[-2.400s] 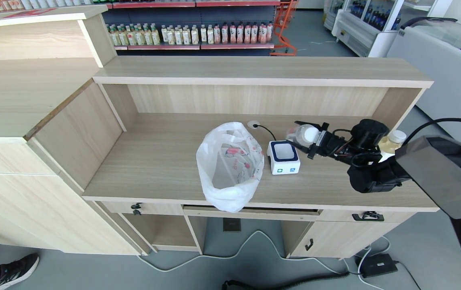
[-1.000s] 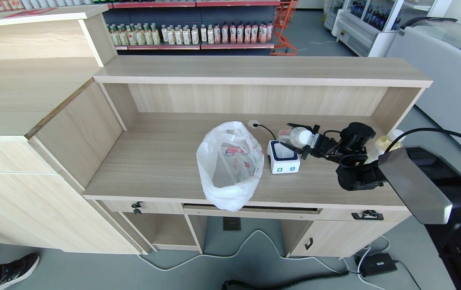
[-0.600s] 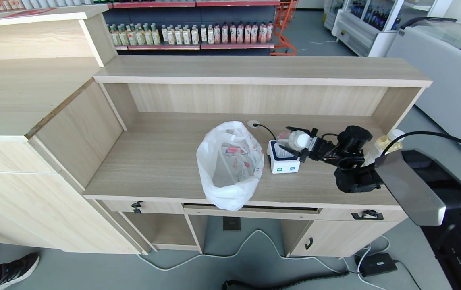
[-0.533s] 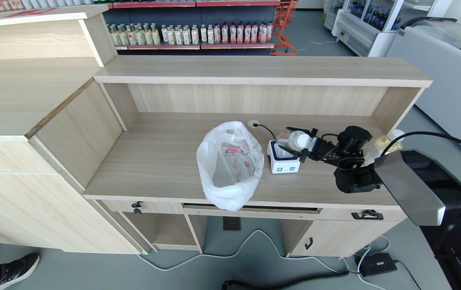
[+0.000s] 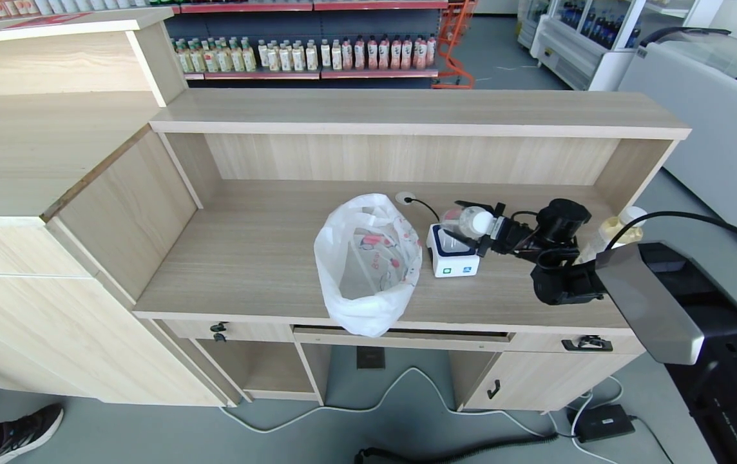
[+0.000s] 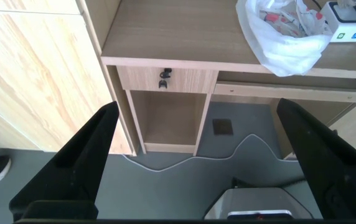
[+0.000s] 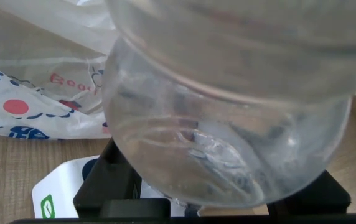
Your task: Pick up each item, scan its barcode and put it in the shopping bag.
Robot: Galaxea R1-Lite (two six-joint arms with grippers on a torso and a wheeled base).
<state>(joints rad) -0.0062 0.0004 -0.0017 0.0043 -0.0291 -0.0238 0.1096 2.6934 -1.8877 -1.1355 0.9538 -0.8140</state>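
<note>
Right jaws clasp a clear rounded bottle (image 5: 465, 222) above the boxy scanner (image 5: 452, 261), while left jaws gape.

The wooden counter (image 5: 259, 258) extends beneath the right gripper (image 5: 473, 227). A cable grommet (image 5: 405, 198) is set in its top, just behind and left of the gripper. Stocked shelves (image 5: 317, 58) stand well beyond the gripper; freezers (image 5: 710, 109) stand to its right. Floor cables (image 5: 523, 442) and a power brick (image 5: 602, 423) lie below it, before the counter front.
</note>
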